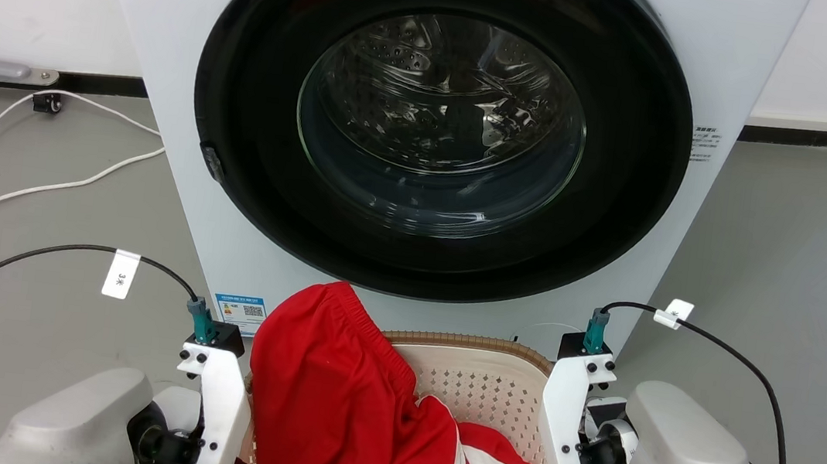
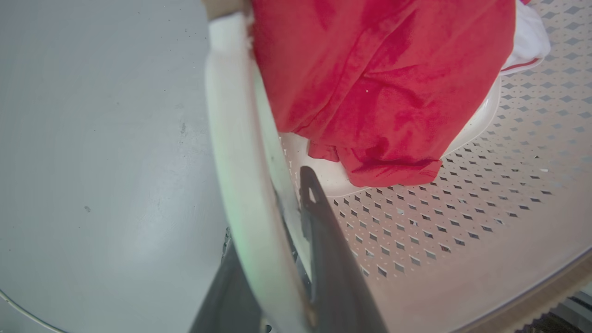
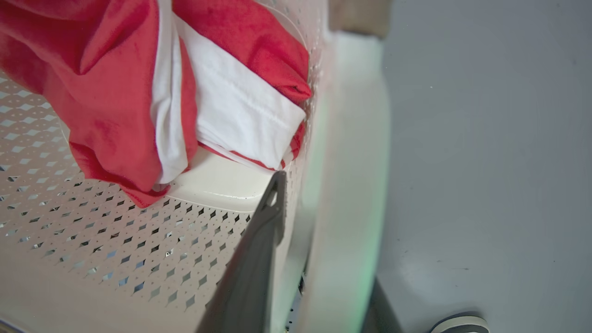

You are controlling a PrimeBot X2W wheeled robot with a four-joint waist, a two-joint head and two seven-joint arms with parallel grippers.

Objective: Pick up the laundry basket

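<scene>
The laundry basket [image 1: 489,392], cream with a brown braided rim, sits low in the head view in front of the washer. A red garment [image 1: 339,410] with white parts is heaped in it and hangs over its left rim. My two arms flank the basket, with the fingers pointing down out of sight. In the left wrist view my left gripper [image 2: 277,208] straddles the white loop handle [image 2: 236,152], with one dark finger [image 2: 323,231] inside the perforated wall [image 2: 439,222]. In the right wrist view my right gripper [image 3: 323,222] clamps the other white handle [image 3: 351,175] the same way.
A white front-loading washer [image 1: 166,79] with a shut dark round door [image 1: 441,126] stands right behind the basket. White cables [image 1: 37,185] trail over the grey floor [image 1: 806,269] at the left. Black cables arc from both wrists. A dark rounded object [image 3: 458,323] shows on the floor.
</scene>
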